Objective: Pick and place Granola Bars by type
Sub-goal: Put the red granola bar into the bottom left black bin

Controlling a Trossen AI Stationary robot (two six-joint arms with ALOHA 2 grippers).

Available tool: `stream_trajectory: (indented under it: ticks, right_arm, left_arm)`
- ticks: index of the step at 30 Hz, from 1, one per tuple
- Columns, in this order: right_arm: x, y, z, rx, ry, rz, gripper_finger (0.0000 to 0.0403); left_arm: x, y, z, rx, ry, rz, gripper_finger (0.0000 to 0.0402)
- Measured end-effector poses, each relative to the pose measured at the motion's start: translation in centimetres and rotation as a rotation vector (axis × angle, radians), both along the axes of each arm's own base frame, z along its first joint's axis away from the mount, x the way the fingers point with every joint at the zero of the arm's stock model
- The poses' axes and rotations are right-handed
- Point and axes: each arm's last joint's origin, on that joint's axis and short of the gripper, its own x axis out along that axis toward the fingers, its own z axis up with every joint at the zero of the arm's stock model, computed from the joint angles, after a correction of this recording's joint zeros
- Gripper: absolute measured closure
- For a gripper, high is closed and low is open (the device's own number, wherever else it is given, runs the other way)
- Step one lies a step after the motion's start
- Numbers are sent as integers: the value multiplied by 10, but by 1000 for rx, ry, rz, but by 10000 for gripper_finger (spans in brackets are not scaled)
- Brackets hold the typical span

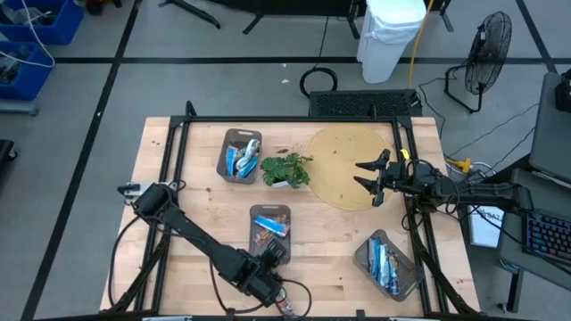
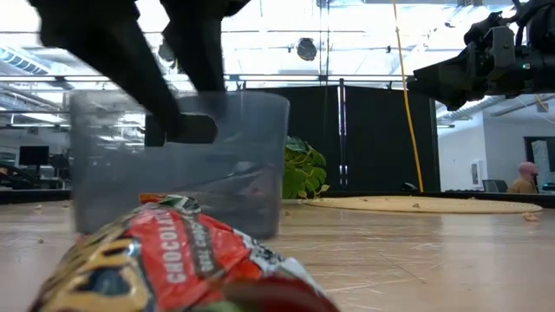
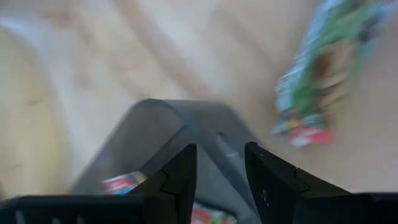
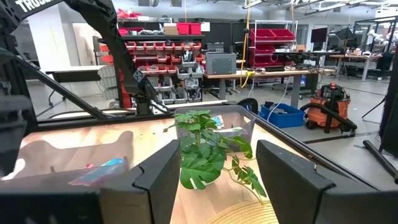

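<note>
Grey middle tray sits right before your left gripper, fingers parted and empty. Your right gripper hangs spread, holding nothing, over the round mat, beside the plant.

Red bar wrapper, low view foreground: "CHOCOLATE" readable. Other print too blurred.

3 trays – 1 plant – 1 round mat.

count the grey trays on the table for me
3: one tray at the far left beside the plant, one middle tray by the left gripper, one near-right tray. All hold bars.
</note>
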Motion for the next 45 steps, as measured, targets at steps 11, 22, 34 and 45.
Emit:
stream_trajectory:
  ticks: [11, 22, 34, 45]
  right_arm:
    - [0, 0, 0, 0, 0, 0, 202]
    - [0, 0, 0, 0, 0, 0, 202]
    - [0, 0, 0, 0, 0, 0, 202]
    - [0, 0, 0, 0, 0, 0, 202]
  left_arm:
    - [-29, 32, 71, 230, -356, 362, 261]
    - [-85, 103, 91, -115, -589, 869, 261]
    - [-132, 107, 46, -540, -750, 654, 372]
    - [-115, 20, 30, -648, -618, -79, 399]
